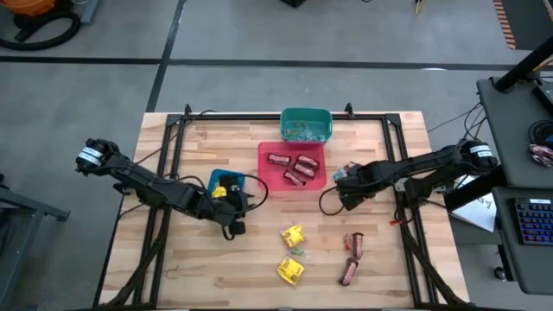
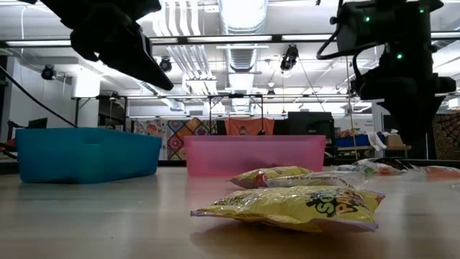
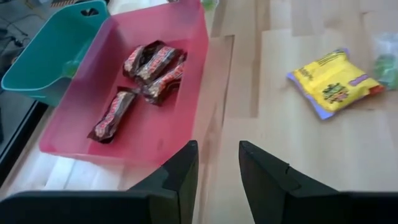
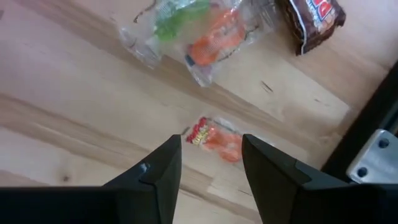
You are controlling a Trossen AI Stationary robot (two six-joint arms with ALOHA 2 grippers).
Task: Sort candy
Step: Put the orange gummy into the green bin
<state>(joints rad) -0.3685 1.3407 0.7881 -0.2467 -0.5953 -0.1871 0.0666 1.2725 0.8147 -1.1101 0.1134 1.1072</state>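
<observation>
Dark brown-red bars point(image 3: 146, 68) lie in the red bin point(image 1: 270, 173). A yellow packet point(image 1: 226, 188) sits in the blue bin point(image 1: 214, 177), and green pieces are in the teal bin point(image 1: 306, 114). Two yellow packets point(image 1: 293, 235) point(image 1: 290, 270) and two brown bars point(image 1: 354, 244) point(image 1: 348, 270) lie flat on the wooden table. My left gripper point(image 3: 217, 168) stands only slightly open with nothing between its fingers, beside the blue bin and near the red bin's front. My right gripper point(image 4: 211, 168) points down, open, above a small red-orange wrapped piece point(image 4: 214, 138) on the table.
Clear wrappers with green and orange pieces point(image 4: 193, 31) and a brown bar point(image 4: 314, 18) lie close to my right gripper. A black metal frame point(image 1: 406, 173) runs along the table's sides. Bare wood lies at the near left of the table point(image 1: 199, 268).
</observation>
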